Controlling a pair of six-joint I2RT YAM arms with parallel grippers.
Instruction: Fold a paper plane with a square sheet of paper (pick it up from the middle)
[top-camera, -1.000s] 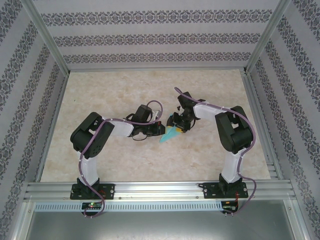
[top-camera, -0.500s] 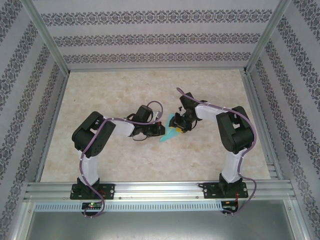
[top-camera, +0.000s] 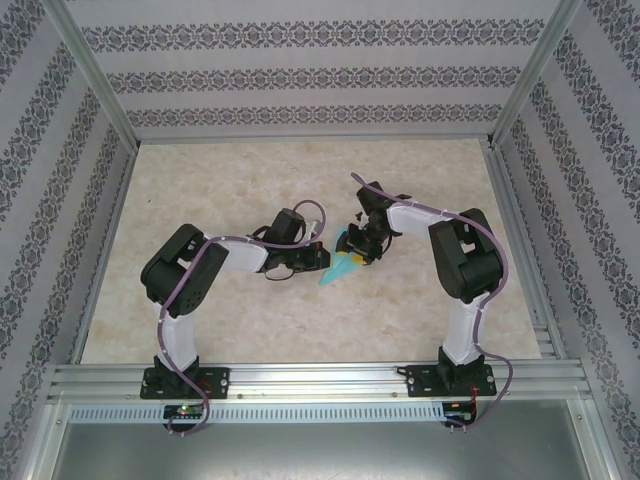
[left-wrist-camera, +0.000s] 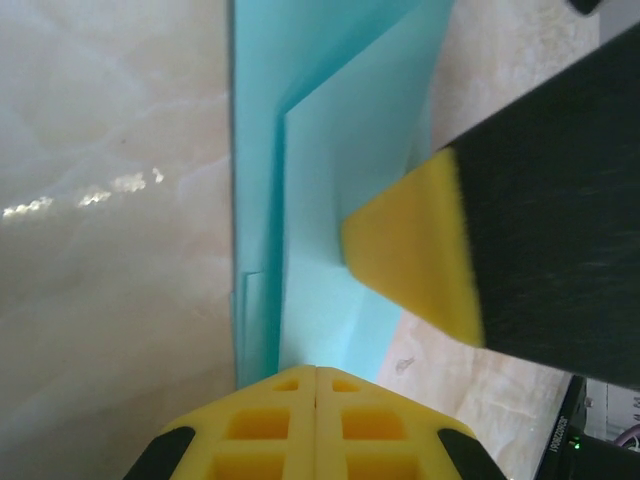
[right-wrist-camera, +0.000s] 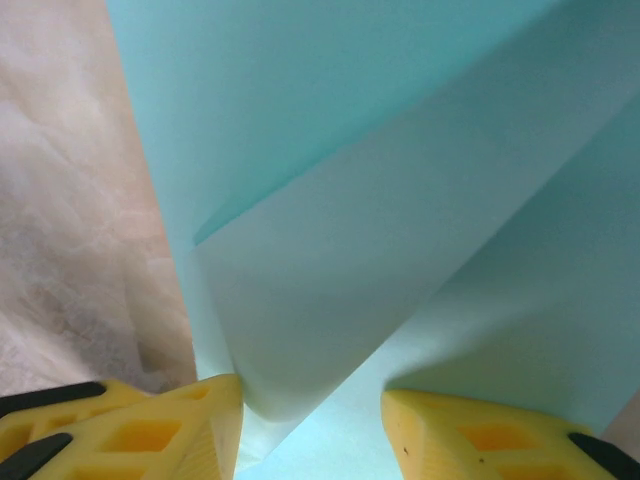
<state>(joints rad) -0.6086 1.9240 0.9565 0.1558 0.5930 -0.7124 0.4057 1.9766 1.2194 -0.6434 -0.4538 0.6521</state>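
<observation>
The turquoise sheet of paper (top-camera: 339, 268) lies partly folded on the table between the two arms, its point toward the near side. My left gripper (top-camera: 320, 258) is shut, and its yellow tips (left-wrist-camera: 316, 372) rest together on the paper's (left-wrist-camera: 330, 150) near edge, beside a folded flap. My right gripper (top-camera: 356, 243) is open over the paper's far end. A raised flap of the paper (right-wrist-camera: 380, 230) stands between its fingers (right-wrist-camera: 150, 430). One right fingertip pad (left-wrist-camera: 410, 260) touches the sheet in the left wrist view.
The marble-patterned tabletop (top-camera: 230, 180) is bounded by patterned walls and an aluminium frame rail (top-camera: 320, 380) along the near edge. Both arm bases sit on that rail.
The right gripper has closed slightly over the paper's far end. The left gripper and the paper have stayed almost in place.
</observation>
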